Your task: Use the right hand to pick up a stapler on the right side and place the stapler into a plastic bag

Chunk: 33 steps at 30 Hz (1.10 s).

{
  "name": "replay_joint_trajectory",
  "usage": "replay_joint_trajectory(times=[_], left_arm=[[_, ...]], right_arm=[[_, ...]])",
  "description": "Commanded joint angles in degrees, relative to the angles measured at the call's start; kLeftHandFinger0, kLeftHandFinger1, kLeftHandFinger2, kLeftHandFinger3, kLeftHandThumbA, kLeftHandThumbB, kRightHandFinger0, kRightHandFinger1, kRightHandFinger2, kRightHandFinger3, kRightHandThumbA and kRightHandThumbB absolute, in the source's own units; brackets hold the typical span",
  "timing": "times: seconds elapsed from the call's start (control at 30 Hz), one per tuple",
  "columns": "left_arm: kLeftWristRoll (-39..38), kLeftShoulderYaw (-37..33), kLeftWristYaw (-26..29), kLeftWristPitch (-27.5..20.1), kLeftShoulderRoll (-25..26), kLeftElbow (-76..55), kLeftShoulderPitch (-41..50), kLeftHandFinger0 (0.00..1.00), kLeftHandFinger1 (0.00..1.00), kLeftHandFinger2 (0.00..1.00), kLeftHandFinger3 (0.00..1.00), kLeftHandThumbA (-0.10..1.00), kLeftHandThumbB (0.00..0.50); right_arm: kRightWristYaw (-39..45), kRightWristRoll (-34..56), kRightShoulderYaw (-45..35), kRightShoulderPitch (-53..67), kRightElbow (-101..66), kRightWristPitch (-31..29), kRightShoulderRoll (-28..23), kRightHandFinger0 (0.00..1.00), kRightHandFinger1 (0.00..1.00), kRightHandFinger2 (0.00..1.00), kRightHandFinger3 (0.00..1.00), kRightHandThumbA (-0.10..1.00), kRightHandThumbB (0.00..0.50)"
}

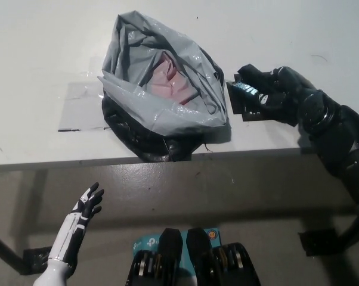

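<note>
The pick-up part of the task is judged to be done or nearly done. The stapler [246, 90], a dark body with a small bluish label, is seen at the right of the tabletop [48, 47], just beside the right edge of the plastic bag [138, 53]. The right robot hand [281, 90] is wrapped round it, with the fingers clamped on its rear part. Whether the stapler is clear of the tabletop cannot be told for certain, with flat black patches seen on the tabletop beneath it.

The placing is not yet done. The stapler is outside the bag, whose crumpled grey mouth is turned upward, with something pink [167, 77] visible inside. A lift and a short carry leftward over the rim are judged to be needed, followed by a release into the opening.

The left robot hand [87, 204] is held idle at the lower left, below the tabletop's edge, with its fingers spread and nothing in them.
</note>
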Motion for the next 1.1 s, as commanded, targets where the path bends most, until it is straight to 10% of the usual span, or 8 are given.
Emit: replay_joint_trajectory(times=[0.0, 0.37, 0.4, 0.5, 0.57, 0.77, 1.07], left_arm=[[-0.1, 0.0, -0.5, -1.4, 0.8, -1.9, 0.1, 1.0, 1.0, 1.0, 1.0, 1.0, 0.244], [0.7, -0.1, -0.4, -1.6, 1.1, -1.7, 0.1, 1.0, 1.0, 1.0, 1.0, 1.0, 0.23], [0.4, -0.1, -0.6, -1.5, 1.1, -1.6, 0.1, 1.0, 1.0, 1.0, 1.0, 1.0, 0.228], [0.5, -0.1, -0.6, -1.9, 1.0, -1.4, 0.3, 1.0, 1.0, 1.0, 1.0, 1.0, 0.225], [0.6, -0.2, -0.5, -2.0, 1.0, -1.4, 0.4, 1.0, 1.0, 1.0, 1.0, 1.0, 0.246], [1.3, -0.2, -0.2, -2.4, 1.3, -1.2, 0.3, 1.0, 1.0, 1.0, 1.0, 1.0, 0.284], [1.5, -0.2, -0.4, -2.4, 1.5, -1.1, 0.2, 1.0, 1.0, 1.0, 1.0, 1.0, 0.279]], right_arm=[[-2.7, 2.2, -3.6, -5.4, -3.7, 0.4, -0.3, 0.12, 0.53, 0.78, 0.63, 0.14, 0.202], [0.5, 4.9, -10.4, -11.1, -17.6, 4.6, 1.0, 0.01, 0.35, 0.63, 0.46, 0.09, 0.206], [0.8, 4.6, -10.3, -12.5, -19.9, 5.1, 1.7, 0.18, 0.58, 0.84, 0.53, 0.09, 0.21], [1.2, 2.8, -9.0, -13.8, -23.1, 8.2, 2.5, 0.12, 0.3, 0.36, 0.33, 0.17, 0.21], [1.8, 2.7, -8.5, -14.9, -24.8, 9.2, 3.5, 0.0, 0.1, 0.28, 0.29, 0.17, 0.198], [2.5, 1.9, -6.9, -16.7, -25.9, 9.3, 7.0, 0.0, 0.29, 0.6, 0.48, 0.14, 0.196], [-0.2, 0.2, -3.4, -16.3, -20.0, 7.6, 13.9, 0.0, 0.2, 0.47, 0.31, 0.14, 0.215]])
